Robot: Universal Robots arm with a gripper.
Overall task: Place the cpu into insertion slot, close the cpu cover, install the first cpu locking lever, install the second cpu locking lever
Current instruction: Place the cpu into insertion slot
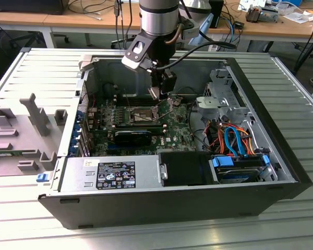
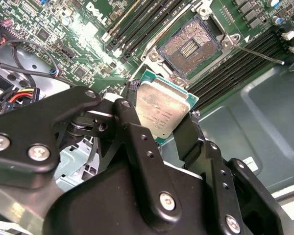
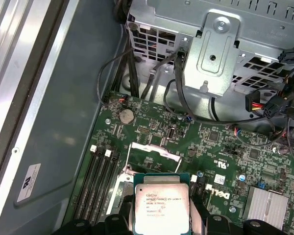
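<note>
Open computer case [image 1: 281,156] lies on its side on a slatted metal worktop [image 1: 36,67]. The arm reaches down into the case, with the gripper [image 1: 157,94] above the green motherboard [image 1: 172,127].

In both wrist views the jaws are closed narrowly on the cpu [image 2: 161,105] [image 3: 161,205], gripping it by two opposite edges. The silvery top plate faces the first wrist camera. The chip is clear of the board and not seated.

The insertion slot [image 2: 188,49] is uncovered, its dark contact field exposed inside the metal rim. In the second wrist view it lies near the chip's edge, apart from it. In the exterior view the slot [image 1: 139,115] sits just to the exterior view's left of the gripper tip.

The cpu cover [image 3: 154,148] stands tilted up, not closed. One locking lever [image 2: 257,54] is unlatched, a thin rod crossing the black memory slots [image 2: 235,73].

A drive cage [image 3: 215,44] with loose cables sits beyond the board.
</note>
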